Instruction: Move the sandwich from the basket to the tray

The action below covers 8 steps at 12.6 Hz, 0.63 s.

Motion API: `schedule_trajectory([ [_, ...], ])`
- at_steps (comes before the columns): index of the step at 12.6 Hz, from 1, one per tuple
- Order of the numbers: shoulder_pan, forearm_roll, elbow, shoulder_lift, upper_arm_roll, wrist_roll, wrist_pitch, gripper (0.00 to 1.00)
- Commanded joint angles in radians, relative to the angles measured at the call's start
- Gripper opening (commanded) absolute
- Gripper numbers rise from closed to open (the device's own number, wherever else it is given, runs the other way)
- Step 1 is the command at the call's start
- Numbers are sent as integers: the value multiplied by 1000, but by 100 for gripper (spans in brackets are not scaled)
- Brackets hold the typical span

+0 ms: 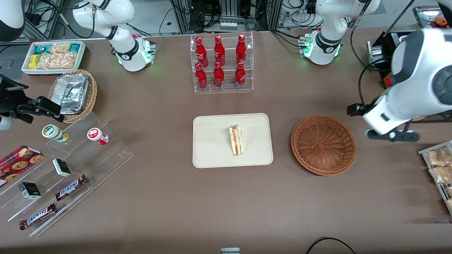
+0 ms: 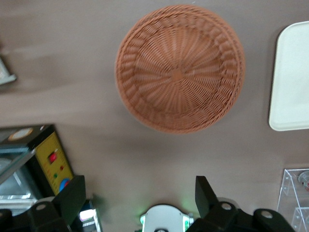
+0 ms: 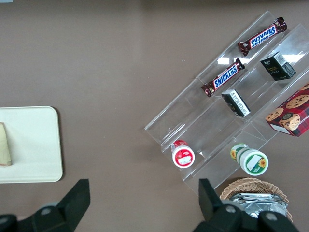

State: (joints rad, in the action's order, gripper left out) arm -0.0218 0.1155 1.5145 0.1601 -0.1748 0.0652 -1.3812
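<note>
The sandwich (image 1: 236,140), a pale wedge with red, orange and green layers, lies on the cream tray (image 1: 212,148) at the table's middle. Its edge also shows in the right wrist view as the sandwich (image 3: 5,144) on the tray (image 3: 34,145). The reddish-brown woven basket (image 1: 323,144) sits beside the tray, toward the working arm's end, with nothing in it. My left gripper (image 2: 137,189) hangs high above the table beside the basket (image 2: 179,67), on the side toward the working arm's end. It is open and holds nothing. A corner of the tray (image 2: 292,77) shows too.
A clear rack of red bottles (image 1: 221,63) stands farther from the camera than the tray. Toward the parked arm's end are acrylic steps with snacks (image 1: 67,165), a tan basket with foil containers (image 1: 74,93) and a white snack bin (image 1: 53,56). Snack packets (image 1: 439,165) lie at the working arm's end.
</note>
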Motion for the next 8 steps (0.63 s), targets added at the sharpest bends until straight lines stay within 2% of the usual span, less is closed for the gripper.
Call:
schedule_trajectory([
  [1,-70,-13,35,-112,-12,-16,51,100],
  [3,-90,-14,29,-151,-6,-18,80,100],
  [5,-90,-19,-5,-148,36,-21,80,100],
  [8,-90,-20,-4,-154,46,-22,82,100],
])
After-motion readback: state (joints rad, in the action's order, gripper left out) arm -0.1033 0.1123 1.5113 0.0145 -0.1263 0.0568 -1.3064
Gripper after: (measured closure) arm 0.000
